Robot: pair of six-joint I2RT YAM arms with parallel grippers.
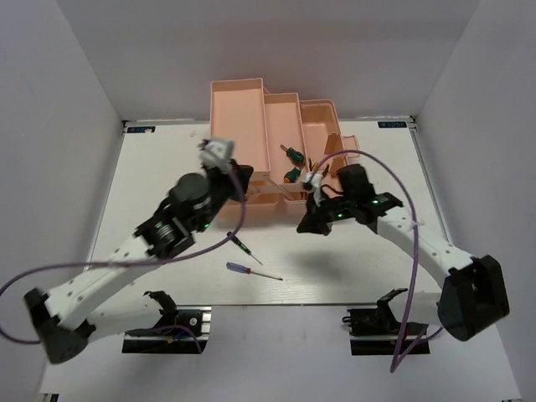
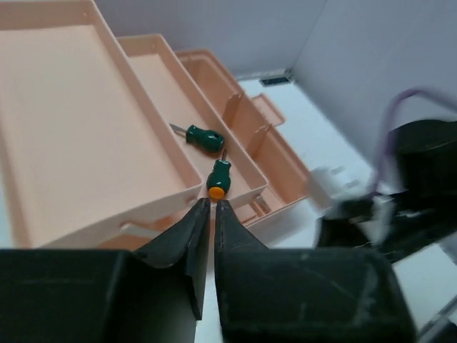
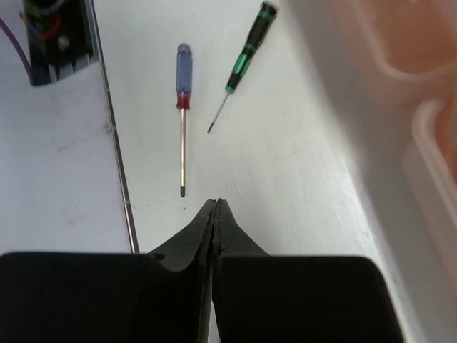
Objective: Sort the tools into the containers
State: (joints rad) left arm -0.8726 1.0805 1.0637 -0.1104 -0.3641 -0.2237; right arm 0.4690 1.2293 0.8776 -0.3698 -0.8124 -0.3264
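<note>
Hovering at the near rim of the pink toolbox (image 2: pixel 71 128), my left jaws are sitting almost together, gripping nothing. Just past them, a stubby screwdriver (image 2: pixel 219 176) and its twin (image 2: pixel 203 137) are lying in the middle tray. My right jaws, pressed together and empty, are hanging over open counter (image 3: pixel 285 164). The blue-red screwdriver (image 3: pixel 183 100) and the black-green screwdriver (image 3: pixel 239 70) are lying ahead, apart, between the counter's edge and the toolbox wall.

Two stubby green-handled screwdrivers (image 2: pixel 203 137) (image 2: pixel 219 179), two thin screwdrivers (image 3: pixel 183 78) (image 3: pixel 246 57) and one pink toolbox (image 1: pixel 239 117) are pictured.
</note>
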